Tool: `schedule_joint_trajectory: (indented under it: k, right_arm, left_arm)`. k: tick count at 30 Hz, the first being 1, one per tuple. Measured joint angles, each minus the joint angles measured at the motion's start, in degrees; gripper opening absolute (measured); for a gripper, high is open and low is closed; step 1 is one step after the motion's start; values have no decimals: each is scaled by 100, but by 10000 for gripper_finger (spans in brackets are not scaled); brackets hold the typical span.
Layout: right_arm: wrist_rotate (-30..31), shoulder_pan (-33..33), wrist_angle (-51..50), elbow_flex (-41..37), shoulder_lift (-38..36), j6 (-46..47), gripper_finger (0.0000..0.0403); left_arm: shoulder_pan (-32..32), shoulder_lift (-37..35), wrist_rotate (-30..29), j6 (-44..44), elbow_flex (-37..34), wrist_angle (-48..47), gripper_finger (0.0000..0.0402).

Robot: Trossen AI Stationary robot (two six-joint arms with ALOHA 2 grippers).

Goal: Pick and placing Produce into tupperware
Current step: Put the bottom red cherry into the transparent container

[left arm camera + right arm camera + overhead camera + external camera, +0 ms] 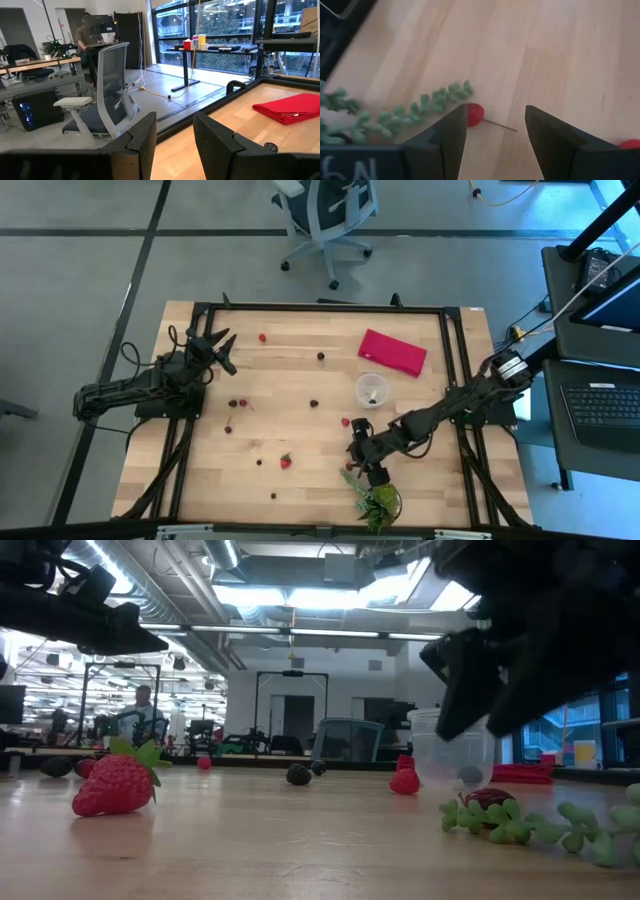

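Note:
The produce lies scattered on the wooden table: a strawberry (286,462), red fruits (263,337) (345,421) and dark berries (321,356) (314,403). The clear tupperware cup (372,390) stands upright right of the table's middle. My right gripper (360,458) hangs open near the near edge, above a red cherry (475,115). In the right wrist view the cherry lies between the fingers of my right gripper (495,130), close to one of them, with its stem pointing toward the other. My left gripper (220,345) waits open over the far left of the table.
A green leafy plant (375,500) lies at the near edge beside the right gripper, and one strand (395,112) reaches up to the cherry. A flat red piece (392,352) lies beyond the cup. A black frame (320,308) rims the table. An office chair (325,215) stands beyond it.

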Motion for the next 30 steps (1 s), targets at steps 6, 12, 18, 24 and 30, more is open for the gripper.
schedule_joint_trajectory:
  k: [6, 12, 18, 24, 30]
  right_arm:
    - [-45, 4, 278, 3, 378, -148, 202]
    - [-236, 4, 391, 6, 506, 31, 202]
    - [-314, 35, 686, 6, 713, 111, 202]
    - [-289, 37, 753, 23, 910, 152, 202]
    - [-265, 33, 750, 23, 911, 282, 176]
  left_arm:
    - [0, -2, 0, 0, 0, 0, 124]
    - [2, -2, -2, 0, 0, 1, 124]
    - [0, 0, 0, 0, 0, 2, 124]
    - [2, 0, 0, 2, 0, 0, 124]
    - [2, 0, 0, 0, 0, 2, 124]
